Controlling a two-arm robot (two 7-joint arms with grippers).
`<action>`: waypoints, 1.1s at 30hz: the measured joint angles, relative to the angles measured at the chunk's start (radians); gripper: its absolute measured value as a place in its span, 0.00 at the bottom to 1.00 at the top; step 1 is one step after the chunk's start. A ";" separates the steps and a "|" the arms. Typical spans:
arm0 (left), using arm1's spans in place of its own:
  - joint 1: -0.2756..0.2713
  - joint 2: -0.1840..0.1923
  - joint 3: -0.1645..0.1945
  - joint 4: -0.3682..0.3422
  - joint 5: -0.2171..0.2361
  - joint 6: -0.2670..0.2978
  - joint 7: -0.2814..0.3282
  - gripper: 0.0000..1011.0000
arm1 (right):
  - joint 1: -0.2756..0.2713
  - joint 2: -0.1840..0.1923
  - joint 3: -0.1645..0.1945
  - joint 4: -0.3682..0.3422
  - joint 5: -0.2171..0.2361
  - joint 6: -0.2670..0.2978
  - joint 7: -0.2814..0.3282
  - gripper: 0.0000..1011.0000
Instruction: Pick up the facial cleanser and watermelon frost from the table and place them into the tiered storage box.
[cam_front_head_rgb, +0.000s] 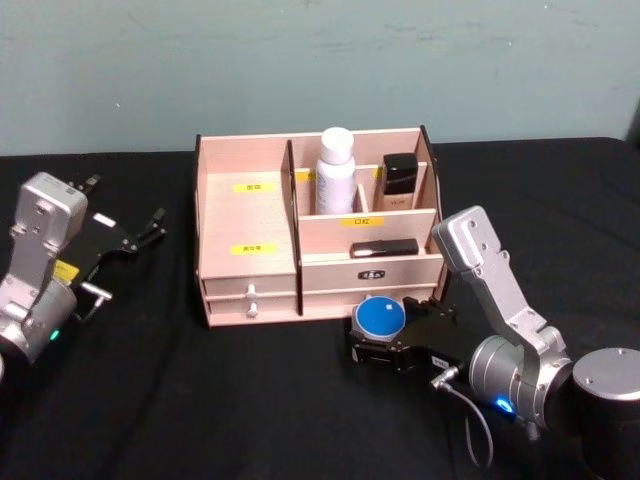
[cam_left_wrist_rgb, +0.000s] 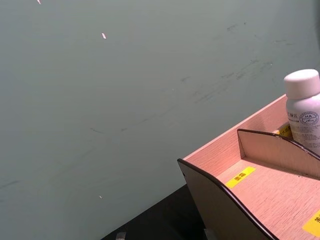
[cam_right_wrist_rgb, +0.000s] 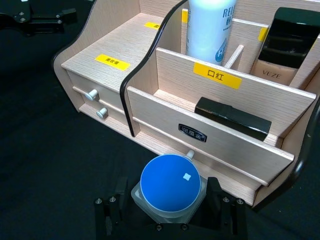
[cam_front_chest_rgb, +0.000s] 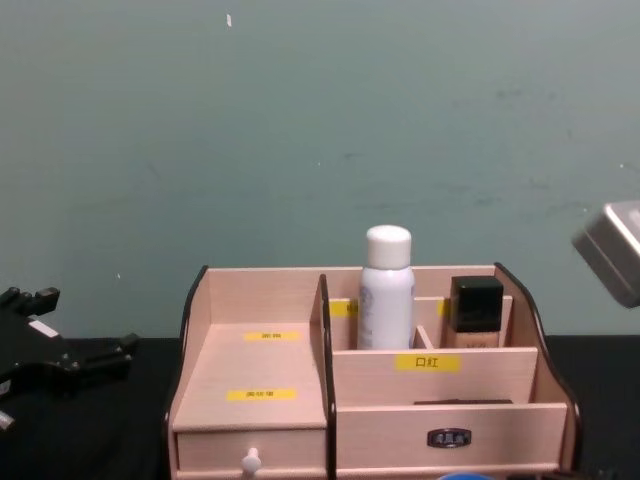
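Note:
The tiered storage box (cam_front_head_rgb: 245, 215) (cam_right_wrist_rgb: 165, 112) (cam_front_chest_rgb: 260, 380) (cam_left_wrist_rgb: 260, 190) stands mid-table on the black cloth. A white bottle, the facial cleanser (cam_front_head_rgb: 335, 172) (cam_right_wrist_rgb: 210, 30) (cam_front_chest_rgb: 386, 290) (cam_left_wrist_rgb: 304, 112), stands upright in its back compartment. The watermelon frost (cam_front_head_rgb: 381, 317) (cam_right_wrist_rgb: 170, 182) is a small jar with a round blue lid. It sits just in front of the box's right half, near the lower front panel, and my right gripper (cam_front_head_rgb: 378, 345) (cam_right_wrist_rgb: 167, 215) is open around it, one finger on each side. Off to the left of the box my left gripper (cam_front_head_rgb: 155, 227) (cam_front_chest_rgb: 125, 350) is open and holds nothing.
A black-capped foundation bottle (cam_front_head_rgb: 400, 180) stands to the right of the cleanser. A black lipstick (cam_front_head_rgb: 385, 247) lies in the lower front tray. The drawer knob (cam_front_head_rgb: 252, 305) faces me. A dark cylinder (cam_front_head_rgb: 605, 400) stands at the near right. A green wall lies behind.

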 joint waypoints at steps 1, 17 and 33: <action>0.000 0.000 0.000 0.000 0.000 0.000 0.000 1.00 | 0.000 0.000 0.000 0.000 0.000 0.000 0.000 0.99; 0.000 0.000 0.000 0.000 0.000 0.000 0.000 1.00 | 0.000 0.003 -0.001 0.000 0.003 0.000 -0.001 0.71; 0.000 0.000 0.000 0.000 0.000 0.000 0.000 1.00 | 0.000 0.004 -0.001 -0.001 0.005 0.000 -0.001 0.70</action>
